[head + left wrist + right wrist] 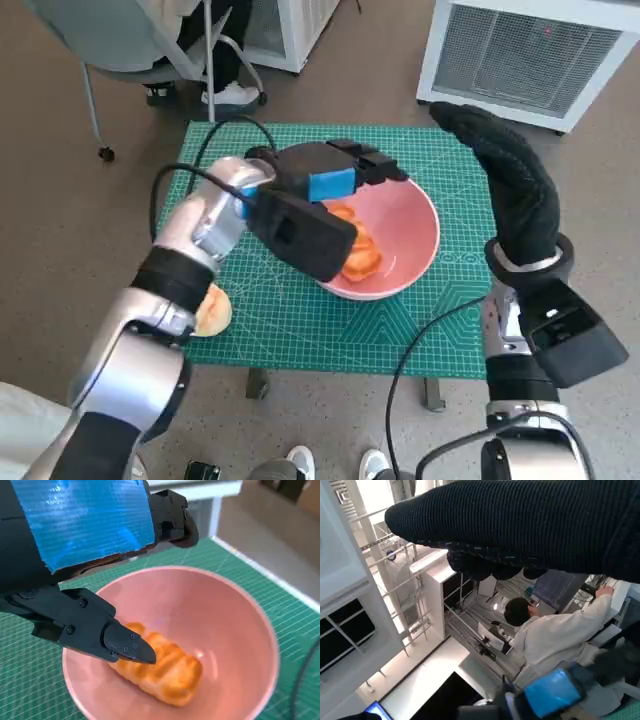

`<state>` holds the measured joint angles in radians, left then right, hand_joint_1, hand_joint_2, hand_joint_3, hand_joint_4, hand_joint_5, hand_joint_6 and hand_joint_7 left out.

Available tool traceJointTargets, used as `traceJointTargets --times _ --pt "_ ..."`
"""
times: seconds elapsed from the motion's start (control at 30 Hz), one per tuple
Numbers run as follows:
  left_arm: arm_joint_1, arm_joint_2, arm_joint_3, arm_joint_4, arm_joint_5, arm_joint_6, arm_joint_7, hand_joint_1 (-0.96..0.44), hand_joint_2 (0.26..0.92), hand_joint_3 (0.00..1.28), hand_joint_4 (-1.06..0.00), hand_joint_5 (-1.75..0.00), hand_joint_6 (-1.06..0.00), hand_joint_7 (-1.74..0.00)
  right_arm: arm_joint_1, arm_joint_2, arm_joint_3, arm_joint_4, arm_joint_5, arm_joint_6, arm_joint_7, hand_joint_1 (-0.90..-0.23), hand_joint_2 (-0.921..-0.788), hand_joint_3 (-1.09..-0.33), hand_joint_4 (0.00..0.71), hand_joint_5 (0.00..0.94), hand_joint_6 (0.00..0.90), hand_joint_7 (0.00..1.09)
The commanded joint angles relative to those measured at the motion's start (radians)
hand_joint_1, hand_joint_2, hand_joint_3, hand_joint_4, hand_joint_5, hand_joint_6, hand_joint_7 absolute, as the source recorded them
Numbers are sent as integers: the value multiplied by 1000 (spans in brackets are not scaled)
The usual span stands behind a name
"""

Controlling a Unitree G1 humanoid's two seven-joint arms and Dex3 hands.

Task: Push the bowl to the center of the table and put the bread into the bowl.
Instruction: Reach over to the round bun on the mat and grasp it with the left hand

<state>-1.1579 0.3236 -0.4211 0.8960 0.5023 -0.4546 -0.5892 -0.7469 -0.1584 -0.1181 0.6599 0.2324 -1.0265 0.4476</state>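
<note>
The pink bowl (425, 215) stands on the green mat (300, 330), right of the table's middle. A golden bread roll (360, 255) lies inside it, seen close up in the left wrist view as the roll (160, 670) on the bowl's bottom, below the rim (260, 620). My left hand (330, 185) hovers over the bowl's left half with its fingers (125, 647) spread just above the roll and nothing held. My right hand (510, 180) is raised over the table's right edge, gloved, stretched out and empty.
A second pale bread piece (212, 312) lies at the mat's front left edge by my left forearm. A white grilled unit (530, 50) stands behind the table on the right, a chair (130, 40) on the left. A person (555, 635) sits in the right wrist view.
</note>
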Motion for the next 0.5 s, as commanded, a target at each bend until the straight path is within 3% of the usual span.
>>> traceJointTargets --times 0.03,0.37,0.5 --pt "55 63 38 -128 -59 14 -69 -422 785 5 1 1 1 -347 20 3 -1 8 0 2 -6 -675 -921 -796 302 28 -1 707" --pt "196 218 127 -378 -163 -12 -146 -375 788 4 -14 -6 -7 -324 25 10 4 -2 2 9 -7 -672 -921 -798 300 27 -1 707" --pt "281 303 184 -528 -221 50 -209 -308 779 1 -48 -4 -93 -212 30 12 6 -10 4 11 -7 -671 -921 -798 298 26 -1 706"
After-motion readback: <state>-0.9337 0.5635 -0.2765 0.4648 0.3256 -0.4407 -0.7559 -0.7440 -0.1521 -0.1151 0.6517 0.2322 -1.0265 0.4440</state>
